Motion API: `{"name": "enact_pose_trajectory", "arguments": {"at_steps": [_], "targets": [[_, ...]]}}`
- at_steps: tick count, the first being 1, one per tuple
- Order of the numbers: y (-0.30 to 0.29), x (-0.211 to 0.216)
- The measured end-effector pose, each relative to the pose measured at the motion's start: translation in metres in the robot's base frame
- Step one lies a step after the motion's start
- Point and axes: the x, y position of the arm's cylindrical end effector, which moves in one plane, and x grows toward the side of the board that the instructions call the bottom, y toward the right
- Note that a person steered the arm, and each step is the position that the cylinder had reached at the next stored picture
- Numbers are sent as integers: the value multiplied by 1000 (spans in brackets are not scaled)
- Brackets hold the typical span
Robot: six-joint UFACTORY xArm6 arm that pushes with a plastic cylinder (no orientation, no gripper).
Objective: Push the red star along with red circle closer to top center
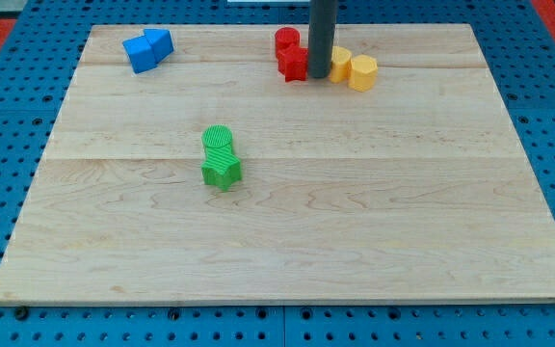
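Observation:
The red star (293,63) lies near the view's top centre of the wooden board (287,241). The red circle (286,40) sits just above it, touching it. My tip (318,75) stands right against the star's right side, between the star and a yellow block (339,64). The dark rod rises out of the view's top and hides part of the star and of that yellow block.
A second yellow block (362,72) lies right of the first, touching it. Two blue blocks (147,48) sit together at the top left. A green circle (218,141) and a green star (222,171) lie together left of centre.

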Motion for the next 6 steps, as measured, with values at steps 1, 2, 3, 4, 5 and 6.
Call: {"name": "enact_pose_trajectory", "arguments": {"at_steps": [1,2,3,4,5,6], "targets": [[-5,4],[-5,-36],[-16,-33],[-17,-24],[-35,-10],[-55,-35]]}}
